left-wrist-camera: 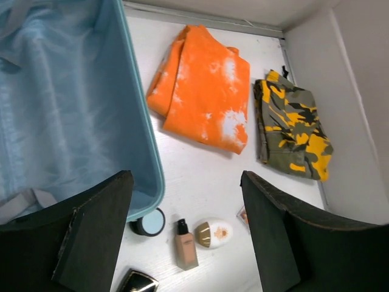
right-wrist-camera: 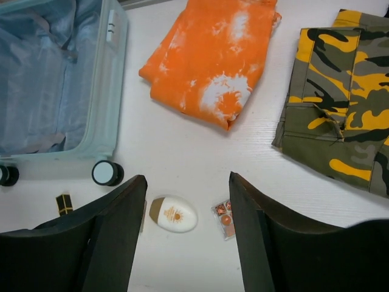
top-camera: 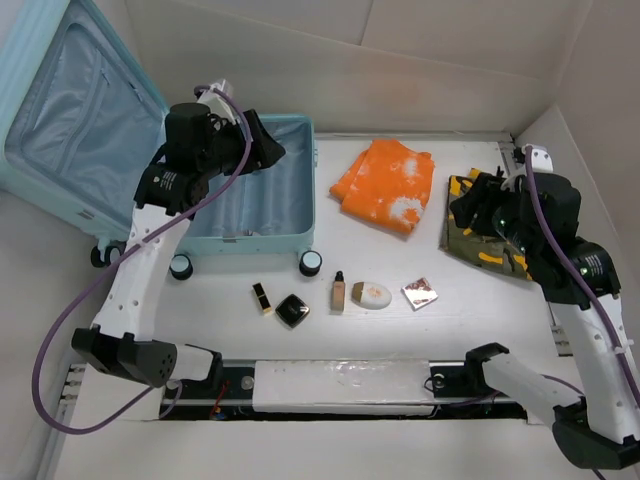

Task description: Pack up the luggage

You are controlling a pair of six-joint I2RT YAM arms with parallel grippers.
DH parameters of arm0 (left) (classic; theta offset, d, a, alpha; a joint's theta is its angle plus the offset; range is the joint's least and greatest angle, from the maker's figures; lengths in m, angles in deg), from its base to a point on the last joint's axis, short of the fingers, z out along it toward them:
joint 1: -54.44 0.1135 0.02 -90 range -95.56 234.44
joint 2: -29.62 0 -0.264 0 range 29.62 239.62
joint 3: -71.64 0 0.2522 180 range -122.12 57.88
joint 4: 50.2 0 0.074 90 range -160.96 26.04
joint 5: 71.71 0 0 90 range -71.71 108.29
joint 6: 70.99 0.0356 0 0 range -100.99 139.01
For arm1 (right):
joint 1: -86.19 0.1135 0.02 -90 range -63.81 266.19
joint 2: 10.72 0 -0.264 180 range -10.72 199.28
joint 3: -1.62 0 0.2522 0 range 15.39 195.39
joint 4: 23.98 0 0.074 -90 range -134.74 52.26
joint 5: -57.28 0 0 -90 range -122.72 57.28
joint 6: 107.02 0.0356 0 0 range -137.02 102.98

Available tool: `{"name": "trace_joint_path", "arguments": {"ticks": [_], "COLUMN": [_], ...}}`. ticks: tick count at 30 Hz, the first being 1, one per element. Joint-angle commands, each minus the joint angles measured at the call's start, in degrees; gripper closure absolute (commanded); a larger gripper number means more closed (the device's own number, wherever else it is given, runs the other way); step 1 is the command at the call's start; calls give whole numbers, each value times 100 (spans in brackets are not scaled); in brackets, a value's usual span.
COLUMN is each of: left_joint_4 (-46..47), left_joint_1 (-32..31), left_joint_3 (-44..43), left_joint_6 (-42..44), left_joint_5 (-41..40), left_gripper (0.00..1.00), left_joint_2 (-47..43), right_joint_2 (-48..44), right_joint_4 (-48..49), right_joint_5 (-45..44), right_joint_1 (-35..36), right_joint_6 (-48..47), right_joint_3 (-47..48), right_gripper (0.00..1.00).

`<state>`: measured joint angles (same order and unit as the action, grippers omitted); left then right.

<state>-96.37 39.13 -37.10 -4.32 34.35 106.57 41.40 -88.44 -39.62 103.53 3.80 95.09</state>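
The luggage [top-camera: 255, 205] lies open at the back left, pale aqua with grey-blue lining, its lid [top-camera: 70, 120] leaning back. My left gripper [top-camera: 268, 142] hovers over the luggage's right part, open and holding nothing [left-wrist-camera: 185, 182]. An orange tie-dye garment [top-camera: 385, 185] and a camouflage garment [top-camera: 490, 240] lie folded on the table to the right. My right gripper [top-camera: 468, 205] hangs open above the camouflage garment's left edge, nothing between its fingers [right-wrist-camera: 188, 179]. The luggage's inside [left-wrist-camera: 61, 109] shows only lining and straps.
In front of the luggage lie a lipstick [top-camera: 262, 297], a black compact [top-camera: 292, 310], a foundation bottle [top-camera: 338, 292], a white egg-shaped bottle [top-camera: 372, 295] and a small palette [top-camera: 419, 293]. Two caster wheels [top-camera: 311, 263] face the front. Walls close off the back and right.
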Motion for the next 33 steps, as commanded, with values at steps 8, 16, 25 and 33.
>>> {"name": "trace_joint_path", "arguments": {"ticks": [8, 16, 25, 33], "left_joint_4": [481, 972, 437, 1105], "left_joint_1": [2, -1523, -3874, -3874], "left_joint_3": [655, 2834, 3302, 3969], "left_joint_6": [-67, -294, -918, -1068], "left_joint_5": [609, 92, -2299, -2053], "left_gripper": [37, 85, 63, 42], "left_joint_2": [-390, -1418, -770, 82], "right_joint_2": [-70, 0, -166, -439], "right_joint_4": [-54, -423, -661, -609], "right_joint_5": [-57, -348, -524, -93], "right_joint_1": [103, 103, 103, 103], "right_joint_6": [-201, -201, -34, 221], "right_joint_3": [-16, 116, -139, -982], "right_gripper": [41, 100, 100, 58]}}
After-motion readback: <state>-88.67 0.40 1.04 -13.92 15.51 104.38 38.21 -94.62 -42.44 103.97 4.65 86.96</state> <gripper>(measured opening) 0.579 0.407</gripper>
